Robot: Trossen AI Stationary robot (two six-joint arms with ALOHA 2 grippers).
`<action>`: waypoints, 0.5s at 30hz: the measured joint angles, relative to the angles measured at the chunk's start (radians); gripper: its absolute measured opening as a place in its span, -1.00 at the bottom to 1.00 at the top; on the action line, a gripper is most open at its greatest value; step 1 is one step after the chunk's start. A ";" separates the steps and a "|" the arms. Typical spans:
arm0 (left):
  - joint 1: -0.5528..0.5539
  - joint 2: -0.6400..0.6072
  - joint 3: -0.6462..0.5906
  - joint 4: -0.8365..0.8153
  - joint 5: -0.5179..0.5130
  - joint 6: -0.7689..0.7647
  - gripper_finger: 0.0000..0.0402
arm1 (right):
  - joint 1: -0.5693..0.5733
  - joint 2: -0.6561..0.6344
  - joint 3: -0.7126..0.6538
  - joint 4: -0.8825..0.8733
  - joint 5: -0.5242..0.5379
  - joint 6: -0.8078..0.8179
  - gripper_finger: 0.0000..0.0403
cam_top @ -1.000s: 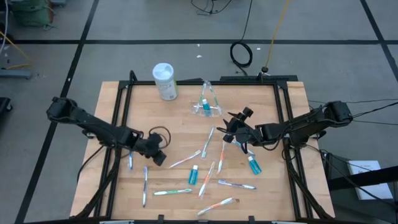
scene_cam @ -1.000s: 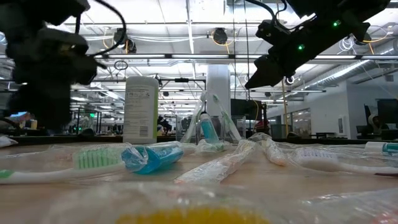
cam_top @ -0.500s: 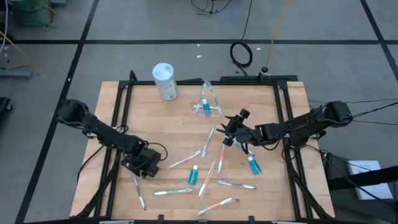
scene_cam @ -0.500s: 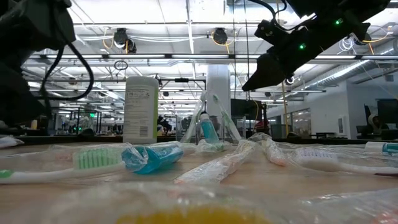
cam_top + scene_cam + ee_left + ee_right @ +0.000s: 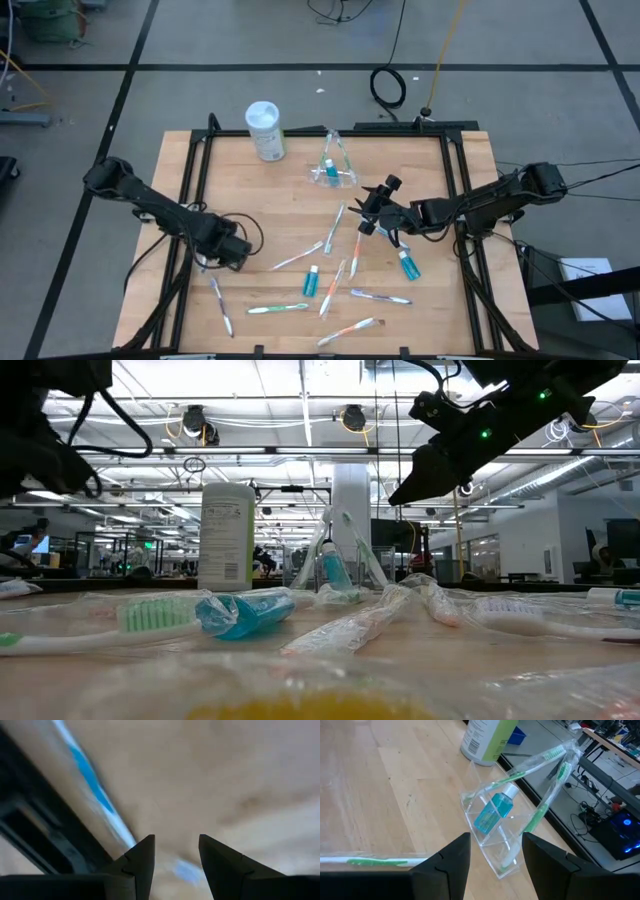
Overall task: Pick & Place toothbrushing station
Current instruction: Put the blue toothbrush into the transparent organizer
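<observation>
Two dark end effectors work over the light wooden table [image 5: 290, 190], and neither carries anything. Starting at the left, the left end effector [image 5: 232, 254] hangs low near the table's left rail with its fingers spread and nothing between them; its wrist view shows wood and a bit of something blue beyond the gap. A slim wrapped toothbrush with a blue handle [image 5: 219, 305] lies just beside and nearer the front edge than that end effector, untouched. Farther back stands a tall white cylindrical canister [image 5: 266, 131], which is not part of the job.

Toward the middle, the small clear plastic cup [image 5: 333, 170] sits beyond the right end effector, already holding two green-bristled toothbrushes [image 5: 540, 810] leaning against its rim and a small blue bottle with a white cap. More wrapped pastel toothbrushes [image 5: 334, 232] and another small blue bottle [image 5: 312, 282] are scattered between the two arms. The right end effector [image 5: 374, 214] hovers above that scatter, fingers parted and empty, pointing at the cup.

Risks, as I judge them: the cup looks light and top-heavy with long brushes leaning out, so a careless drop or a nudge from the right end effector could tip it. The crinkly wrappers may slip from a pinch, and overlapping brushes could be dragged along together.
</observation>
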 joint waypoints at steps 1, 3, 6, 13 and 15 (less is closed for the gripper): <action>0.002 0.000 -0.002 -0.028 -0.020 -0.020 -0.22 | 0.000 0.000 0.000 0.000 0.000 0.000 -0.15; 0.003 0.000 -0.023 -0.077 -0.070 -0.060 -0.22 | 0.000 0.000 0.000 0.000 0.000 0.000 -0.15; 0.014 0.016 -0.034 -0.072 -0.123 -0.083 -0.22 | 0.000 0.000 0.000 0.003 0.000 0.000 -0.15; 0.053 0.026 -0.036 -0.051 -0.275 -0.257 -0.22 | 0.000 0.000 0.000 0.023 0.000 0.000 -0.15; 0.070 0.041 -0.036 -0.051 -0.292 -0.274 -0.22 | 0.000 0.000 0.000 0.026 -0.004 0.000 -0.15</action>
